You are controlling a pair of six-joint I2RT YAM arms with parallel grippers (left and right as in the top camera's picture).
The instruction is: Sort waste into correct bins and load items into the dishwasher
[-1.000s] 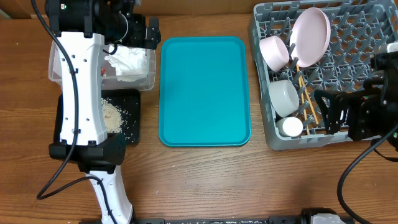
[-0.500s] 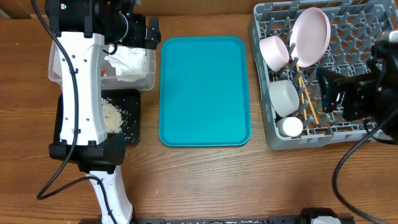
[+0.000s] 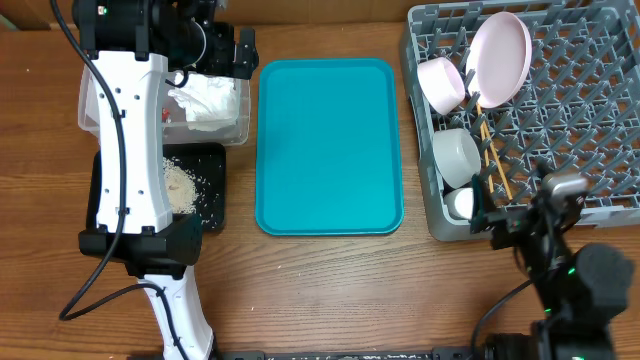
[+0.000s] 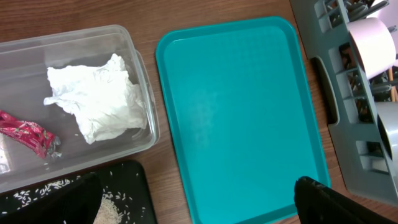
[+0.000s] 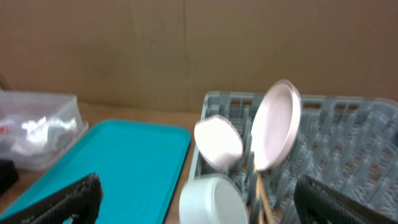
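Right of the teal tray: dishwasher rack loaded, looks like wrap-up.
Plate, bowl, two cups and chopsticks all sit in the rack's half nearest the tray. Left of the tray's far half: napkin and red wrapper in the clear tub. Left of its near half: rice on the black tray. Left gripper hangs over the tray's left edge, right gripper sits off its near right corner. Both jaws are spread wide, nothing held. My read: sorting and loading are done. Next move calls for parking both arms, no grasp needed.
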